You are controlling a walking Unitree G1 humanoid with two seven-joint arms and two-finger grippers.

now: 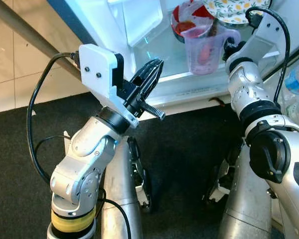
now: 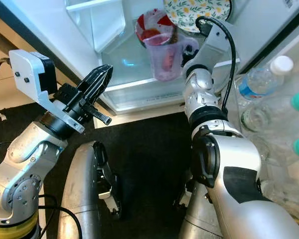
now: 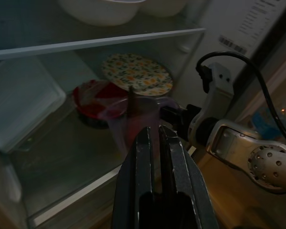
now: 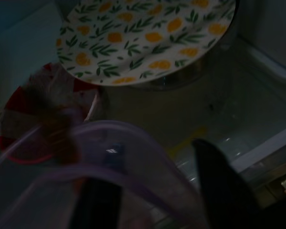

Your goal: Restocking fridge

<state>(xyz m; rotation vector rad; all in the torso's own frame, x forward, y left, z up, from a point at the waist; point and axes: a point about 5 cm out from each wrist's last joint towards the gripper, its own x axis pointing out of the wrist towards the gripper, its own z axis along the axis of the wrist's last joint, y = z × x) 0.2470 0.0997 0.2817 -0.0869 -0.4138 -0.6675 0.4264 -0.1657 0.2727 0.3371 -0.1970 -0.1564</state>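
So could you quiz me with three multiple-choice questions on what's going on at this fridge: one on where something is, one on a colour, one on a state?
1. Where is the purple measuring jug?
A. on the dark floor mat
B. at the open fridge's glass shelf, in front of the red bowl
C. beside the water bottle

2. What colour are the fruits printed on the floral plate?
A. blue
B. orange-yellow
C. pink

3. How are the left gripper's fingers?
A. closed together, empty
B. spread wide
C. clamped on the bowl

Answers: 1 B, the right gripper has it by the handle at the shelf. 2 B, right wrist view shows them. 3 A, the fingers meet with nothing between.
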